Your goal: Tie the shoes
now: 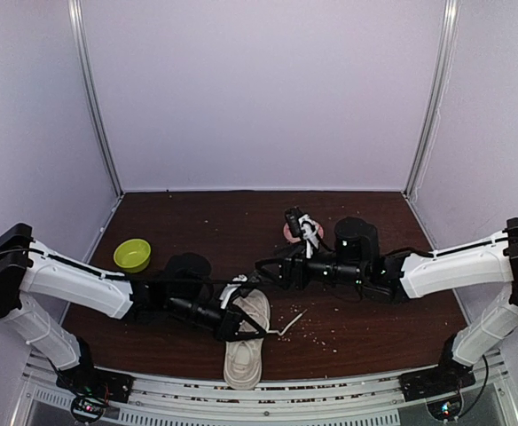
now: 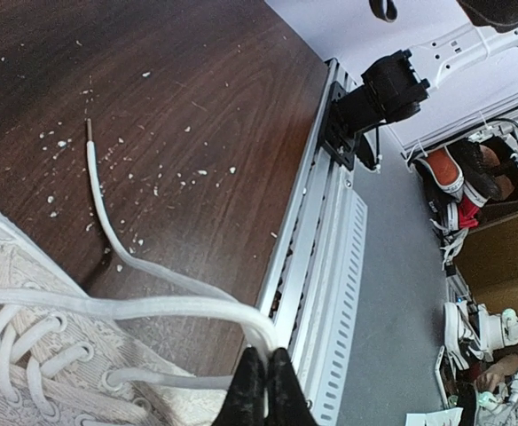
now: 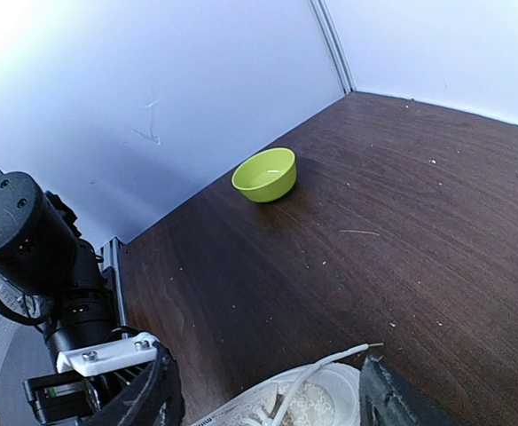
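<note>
Plainly, the table (image 1: 197, 213) carries the sneaker (image 1: 244, 355) at its 6 o'clock edge, lying lengthwise from 12 to 6. Reaching in from 9 o'clock, the left gripper (image 2: 261, 377) is pinched tight on a lace (image 2: 153, 306) drawn across the eyelets. The right gripper (image 3: 270, 377) hovers over the sneaker's 12 o'clock end, jaws wide and gripping nothing. A green bowl (image 1: 132, 255) sits at the table's 9 o'clock. One loose lace end trails on the wood toward 3 o'clock.
</note>
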